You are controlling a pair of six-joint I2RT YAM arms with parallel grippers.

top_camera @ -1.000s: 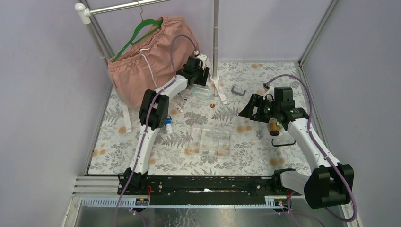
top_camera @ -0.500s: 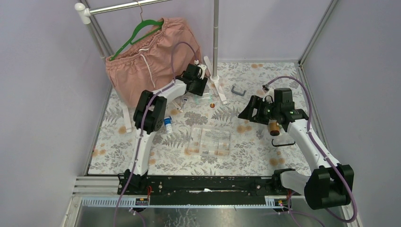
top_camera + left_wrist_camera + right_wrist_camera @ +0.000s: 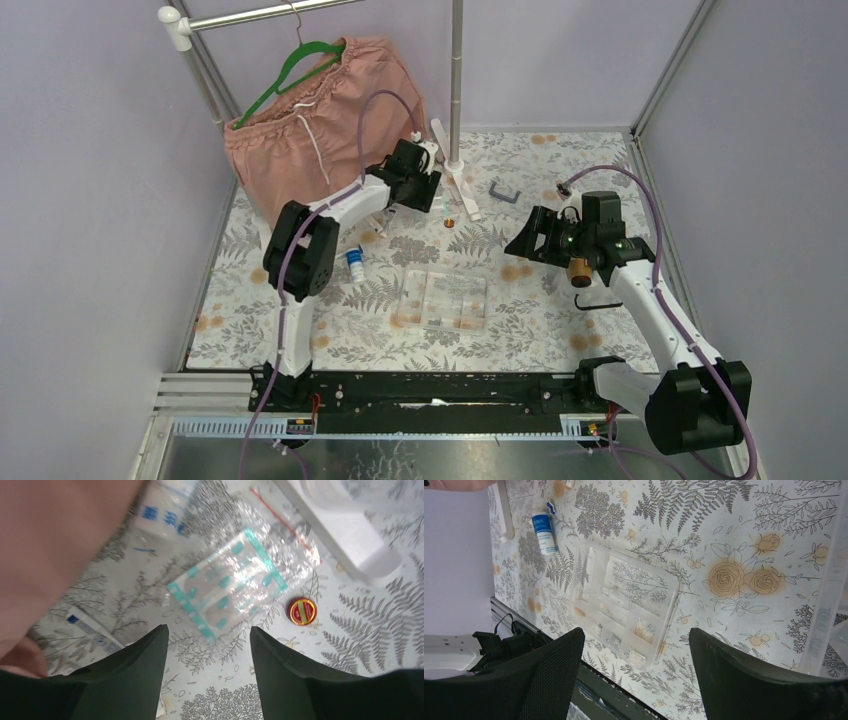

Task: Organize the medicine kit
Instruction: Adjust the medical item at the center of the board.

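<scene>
L arm elbow swung out to its left vs 1 s ago, and the L gripper (image 3: 206,629) has pulled back twd the pink shorts (image 3: 50,540). R arm shifted only slightly.

L gripper (image 3: 425,195): fingers spread wide, nothing btwn them, hovering over the floral surface (image 3: 360,645). Just ahead of its tips lies a clear zip bag (image 3: 227,582) holding teal-edged plasters, flat, tilted diagonally. Small red tin (image 3: 302,611) sits ahead-right of the gripper, just beside the bag's corner, not touching as far as I can tell. White-blue sachet (image 3: 90,627) is ahead-left, clear of the shorts' edge. White bottle w/ blue print (image 3: 160,505) is further ahead, blurred. White stand foot (image 3: 345,535) is far ahead-right.

R gripper (image 3: 634,632), also (image 3: 520,240): fingers wide apart, empty, raised above the surface. Clear box (image 3: 624,615) w/ compartments lies open on the surface straight ahead btwn the finger lines; also (image 3: 445,298). Blue-white bottle (image 3: 544,532) lies on its side well beyond the box, ahead-left; also (image 3: 354,266). Black handle (image 3: 598,302) lies loose on the surface under the R forearm, apart from the box.
</scene>
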